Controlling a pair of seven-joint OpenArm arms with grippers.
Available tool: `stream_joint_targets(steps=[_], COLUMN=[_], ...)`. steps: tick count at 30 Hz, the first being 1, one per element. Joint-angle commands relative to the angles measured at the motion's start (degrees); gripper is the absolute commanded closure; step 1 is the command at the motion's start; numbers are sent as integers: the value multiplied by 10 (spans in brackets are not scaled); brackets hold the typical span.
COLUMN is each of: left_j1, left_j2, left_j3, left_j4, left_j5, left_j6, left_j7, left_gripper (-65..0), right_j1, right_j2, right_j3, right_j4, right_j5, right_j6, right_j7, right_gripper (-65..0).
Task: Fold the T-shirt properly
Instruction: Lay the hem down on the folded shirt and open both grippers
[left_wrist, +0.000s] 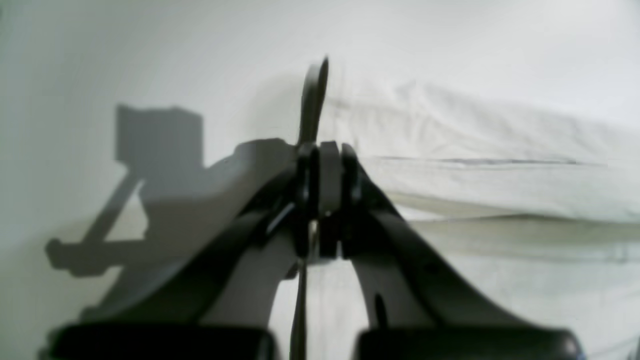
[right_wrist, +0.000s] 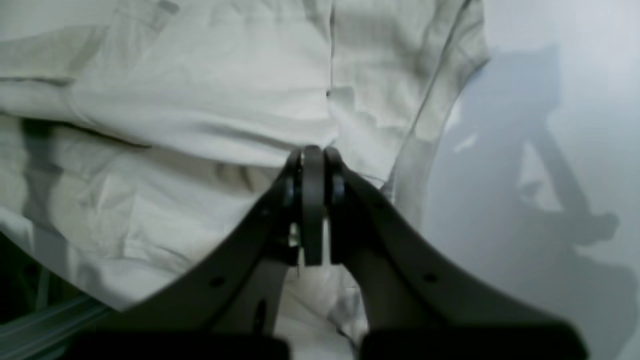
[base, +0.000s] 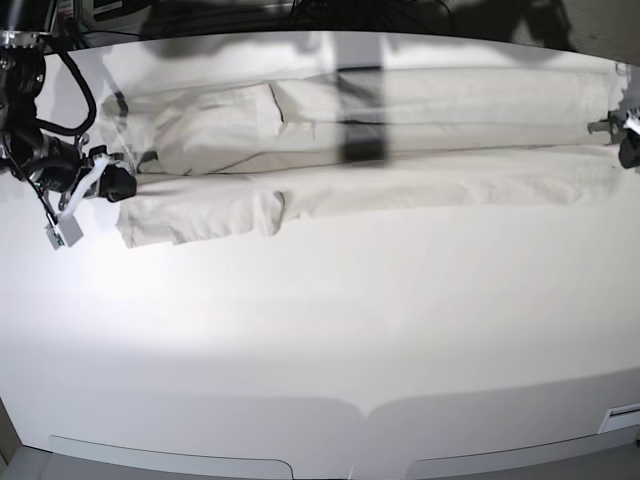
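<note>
The pale beige T-shirt (base: 430, 190) is partly held up between my grippers in a long folded band across the far part of the white table (base: 320, 330). My right gripper (base: 120, 185) is at the shirt's left end. In the right wrist view its jaws (right_wrist: 312, 152) are shut over the wrinkled cloth (right_wrist: 175, 100), and cloth is pinched between them. My left gripper (base: 612, 127) is at the shirt's right end. In the left wrist view it (left_wrist: 325, 150) is shut on the shirt's edge (left_wrist: 500, 185), holding the cloth.
Dark cables and equipment (base: 300, 12) run along the table's back edge. A dark shadow band (base: 360, 110) crosses the shirt. A small white tag (base: 68, 232) hangs from the right arm. The table's front edge (base: 320, 440) is near the camera.
</note>
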Motion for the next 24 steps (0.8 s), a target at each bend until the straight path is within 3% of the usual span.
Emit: stream_joint_targets(steps=[1, 7, 11, 16, 17, 19, 22, 24], left_j1=[2, 4, 5, 4, 4, 3, 3, 3], left_j2=[-13, 3, 26, 37, 36, 32, 20, 6], left_j3=[-7, -7, -7, -7, -7, -7, -7, -7], left_j4=[10, 10, 10, 10, 10, 10, 10, 10], left_j5=[-5, 29, 64, 94, 94, 94, 94, 89], left_j6=[0, -2, -2, -1, -1, -1, -1, -1], left_j7=[-18, -17, -26, -46, -46, -46, -45, -44], left_gripper=[0, 0, 0, 0, 0, 0, -239, -347], right_j1=[0, -34, -54, -57, -57, -56, -56, -56], right_j2=[9, 0, 0, 0, 0, 0, 0, 0], right_j3=[6, 6, 6, 6, 6, 6, 6, 6], right_j4=[10, 10, 9, 7, 7, 7, 7, 7], right_j5=[-1, -6, -56, -60, -59, -59, -55, -41], right_j6=[3, 3, 3, 3, 3, 3, 3, 3], right_j7=[12, 29, 71, 66, 68, 67, 69, 69], right_gripper=[0, 0, 0, 0, -15, -153, -285, -299])
